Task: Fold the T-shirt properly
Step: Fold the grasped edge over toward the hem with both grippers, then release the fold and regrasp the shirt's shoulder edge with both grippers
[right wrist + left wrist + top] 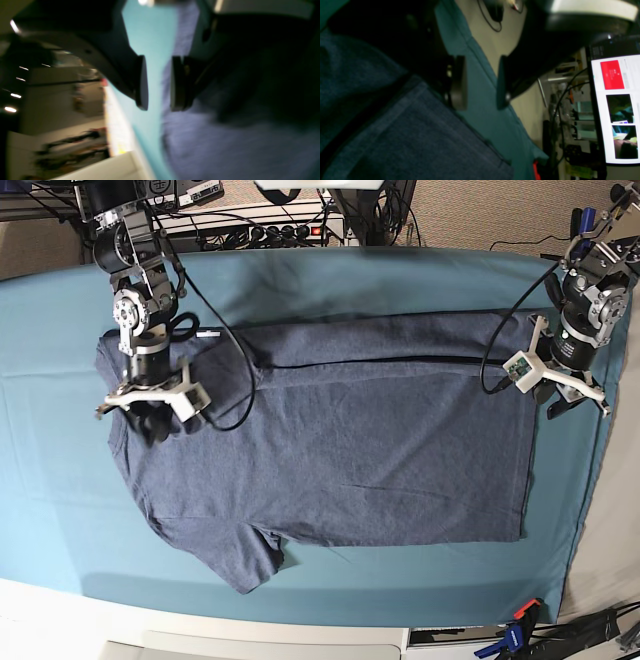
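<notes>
The T-shirt (340,440) lies spread on the teal surface (60,510), far edge already folded over. Left pincer (482,82) hovers spread past the right hem; right pincer (159,83), also spread, is moving above the already folded-in left sleeve.

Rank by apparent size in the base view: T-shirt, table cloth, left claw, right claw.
1. table cloth, covers most of the frame
2. T-shirt
3. left claw and right claw: look alike, so no ranking between them.
</notes>
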Robot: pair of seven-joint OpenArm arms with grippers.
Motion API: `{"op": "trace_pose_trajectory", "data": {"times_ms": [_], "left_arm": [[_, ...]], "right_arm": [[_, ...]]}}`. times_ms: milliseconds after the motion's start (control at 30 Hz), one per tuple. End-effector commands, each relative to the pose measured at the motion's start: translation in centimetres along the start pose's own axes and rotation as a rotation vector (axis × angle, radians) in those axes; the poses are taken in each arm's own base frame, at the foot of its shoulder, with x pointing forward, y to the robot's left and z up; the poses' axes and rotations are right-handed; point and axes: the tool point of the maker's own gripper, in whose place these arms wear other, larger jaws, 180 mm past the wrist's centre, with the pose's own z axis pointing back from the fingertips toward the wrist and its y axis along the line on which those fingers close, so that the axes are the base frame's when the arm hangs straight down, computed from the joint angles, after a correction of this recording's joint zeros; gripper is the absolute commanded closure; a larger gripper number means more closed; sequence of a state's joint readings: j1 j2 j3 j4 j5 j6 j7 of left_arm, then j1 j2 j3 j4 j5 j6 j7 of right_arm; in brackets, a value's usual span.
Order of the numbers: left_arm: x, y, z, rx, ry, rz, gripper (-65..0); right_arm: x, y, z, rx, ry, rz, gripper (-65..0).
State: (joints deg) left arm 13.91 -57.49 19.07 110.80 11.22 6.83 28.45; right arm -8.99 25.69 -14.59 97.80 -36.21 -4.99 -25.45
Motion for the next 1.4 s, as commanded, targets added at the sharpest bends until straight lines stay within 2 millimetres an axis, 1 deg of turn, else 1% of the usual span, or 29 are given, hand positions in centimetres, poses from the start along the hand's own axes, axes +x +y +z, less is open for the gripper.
{"op": "trace_pose_trajectory", "data": {"times_ms": [0, 133, 200, 267, 333, 400, 500, 600, 667, 733, 800, 833, 967, 1033, 1100, 1133, 1167, 1200, 1233, 1367], "left_arm": [[0.3, 1.5, 0.1, 0.04, -0.016, -0.017, -21.7], [0.4, 1.4, 0.0, 0.039, -0.015, -0.008, -21.7], [0.4, 1.2, 0.0, 0.037, -0.009, 0.002, -21.7], [0.4, 1.0, 0.0, 0.036, -0.003, 0.01, -21.7], [0.4, 0.9, 0.0, 0.034, 0.0, 0.013, -21.7], [0.2, 0.9, 0.0, 0.034, 0.006, 0.013, -21.7], [-0.4, 0.8, 0.0, 0.031, 0.043, 0.01, -21.7], [-1.1, 0.7, 0.0, 0.028, 0.081, 0.009, -21.7], [-1.5, 0.0, 0.2, -0.015, 0.11, -0.018, -21.7], [-1.5, -1.1, 0.6, -0.073, 0.124, -0.053, -21.7], [-0.7, -2.2, 1.4, -0.116, 0.108, -0.069, -21.7], [-0.2, -2.8, 2.0, -0.135, 0.095, -0.073, -21.7], [1.9, -5.2, 4.4, -0.213, 0.033, -0.071, -21.7], [2.3, -6.2, 5.3, -0.242, 0.019, -0.065, -21.7], [2.3, -7.0, 5.8, -0.264, 0.021, -0.062, -21.7], [2.1, -7.3, 6.0, -0.273, 0.024, -0.062, -21.7], [2.0, -7.5, 6.1, -0.278, 0.026, -0.061, -21.7], [2.0, -7.6, 6.2, -0.281, 0.027, -0.061, -21.7], [2.0, -7.7, 6.2, -0.283, 0.028, -0.059, -21.7], [2.2, -7.7, 6.2, -0.283, 0.018, -0.055, -21.7]], "right_arm": [[1.0, -2.6, -0.6, -0.083, -0.037, 0.002, -16.2], [2.2, -5.3, -1.6, -0.164, -0.058, -0.024, -16.2], [2.3, -6.5, -2.1, -0.195, -0.042, -0.036, -16.2], [2.0, -7.0, -2.3, -0.207, -0.013, -0.042, -16.2], [1.7, -7.0, -2.3, -0.208, -0.001, -0.04, -16.1], [1.0, -6.9, -2.2, -0.209, 0.036, -0.03, -16.1], [0.0, -7.1, -1.6, -0.227, 0.069, 0.046, -16.1], [-1.3, -7.3, -0.3, -0.222, 0.088, 0.128, -16.1], [-2.1, -7.4, 1.0, -0.212, 0.097, 0.183, -16.1], [-2.7, -7.4, 2.6, -0.19, 0.102, 0.229, -16.1], [-2.9, -6.6, 4.4, -0.134, 0.087, 0.282, -16.1], [-3.1, -5.8, 5.3, -0.085, 0.082, 0.312, -16.1], [-4.6, -1.2, 9.4, 0.189, 0.083, 0.415, -16.1], [-5.8, 1.0, 11.4, 0.314, 0.1, 0.455, -16.1], [-7.0, 2.2, 12.7, 0.386, 0.12, 0.491, -16.2], [-7.6, 2.6, 13.1, 0.405, 0.129, 0.498, -18.6], [-8.2, 2.7, 13.3, 0.414, 0.143, 0.503, -22.6], [-8.9, 2.7, 13.3, 0.418, 0.165, 0.498, -26.5], [-9.7, 2.9, 13.3, 0.426, 0.194, 0.474, -28.7], [-12.5, 3.4, 12.7, 0.43, 0.292, 0.438, -28.9]]}}
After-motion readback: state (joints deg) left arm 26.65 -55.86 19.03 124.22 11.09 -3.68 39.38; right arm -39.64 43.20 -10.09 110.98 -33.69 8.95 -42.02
